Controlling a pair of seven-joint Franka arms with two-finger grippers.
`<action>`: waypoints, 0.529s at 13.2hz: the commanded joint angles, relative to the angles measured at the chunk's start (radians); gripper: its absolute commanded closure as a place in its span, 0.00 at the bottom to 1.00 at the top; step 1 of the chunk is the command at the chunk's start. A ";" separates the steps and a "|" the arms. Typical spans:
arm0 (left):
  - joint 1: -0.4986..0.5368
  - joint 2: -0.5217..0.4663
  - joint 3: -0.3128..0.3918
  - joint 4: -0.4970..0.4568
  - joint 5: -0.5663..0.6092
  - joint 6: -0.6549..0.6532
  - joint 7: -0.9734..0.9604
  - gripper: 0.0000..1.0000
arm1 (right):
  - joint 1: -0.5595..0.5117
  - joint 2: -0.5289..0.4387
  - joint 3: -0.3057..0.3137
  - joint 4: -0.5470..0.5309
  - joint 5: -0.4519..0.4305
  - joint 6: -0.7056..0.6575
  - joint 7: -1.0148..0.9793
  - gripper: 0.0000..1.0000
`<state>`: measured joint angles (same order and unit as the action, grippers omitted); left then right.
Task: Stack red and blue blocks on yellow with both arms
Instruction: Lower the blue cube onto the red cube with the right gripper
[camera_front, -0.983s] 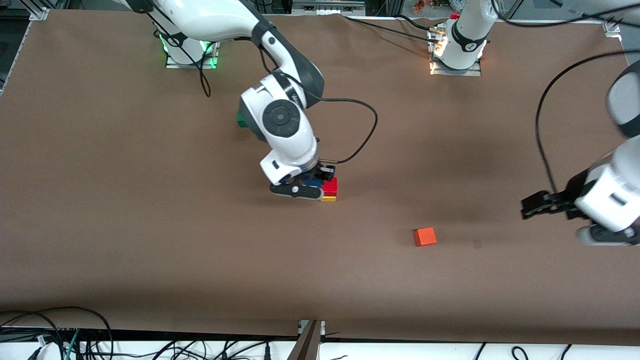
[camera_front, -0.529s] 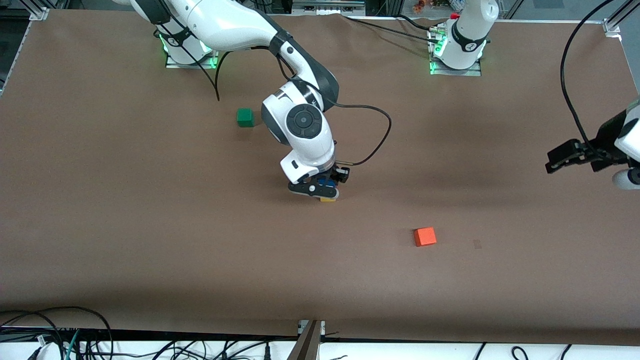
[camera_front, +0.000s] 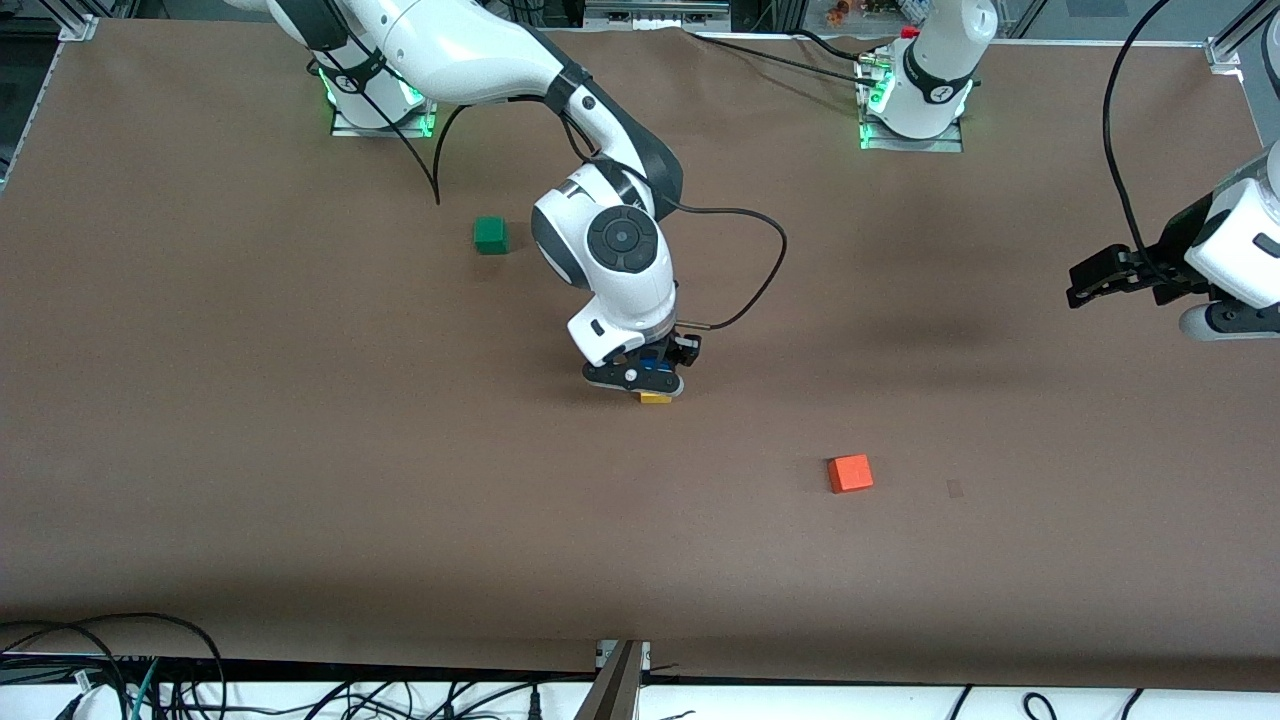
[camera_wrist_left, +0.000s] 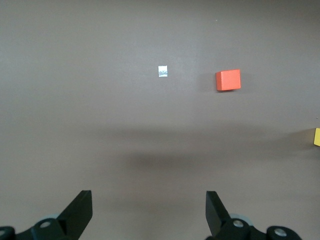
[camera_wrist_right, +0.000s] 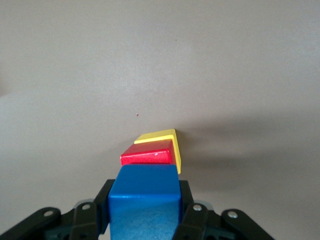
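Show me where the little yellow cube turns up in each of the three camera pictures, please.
Front view: the yellow cube is mid-table, only its lower edge showing under the right gripper.
Left wrist view: a sliver of it at the picture's edge.
Right wrist view: it lies under the red cube, past the gripped blue cube.
Shared landmark: the orange cube, seen in the front and left wrist views only.
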<state>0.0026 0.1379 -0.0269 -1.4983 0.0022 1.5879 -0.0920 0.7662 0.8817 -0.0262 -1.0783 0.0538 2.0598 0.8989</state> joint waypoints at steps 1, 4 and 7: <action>0.010 -0.003 -0.007 -0.010 -0.001 0.014 0.008 0.00 | 0.012 0.022 -0.009 0.038 -0.019 0.000 0.009 0.49; 0.010 -0.001 -0.001 -0.008 -0.002 0.015 0.008 0.00 | 0.012 0.023 -0.009 0.038 -0.019 0.000 0.009 0.41; 0.022 0.002 0.001 0.007 -0.002 0.015 0.014 0.00 | 0.015 0.023 -0.009 0.038 -0.019 0.000 0.011 0.28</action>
<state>0.0126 0.1436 -0.0238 -1.4983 0.0022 1.5960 -0.0920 0.7693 0.8831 -0.0262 -1.0783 0.0503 2.0625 0.8988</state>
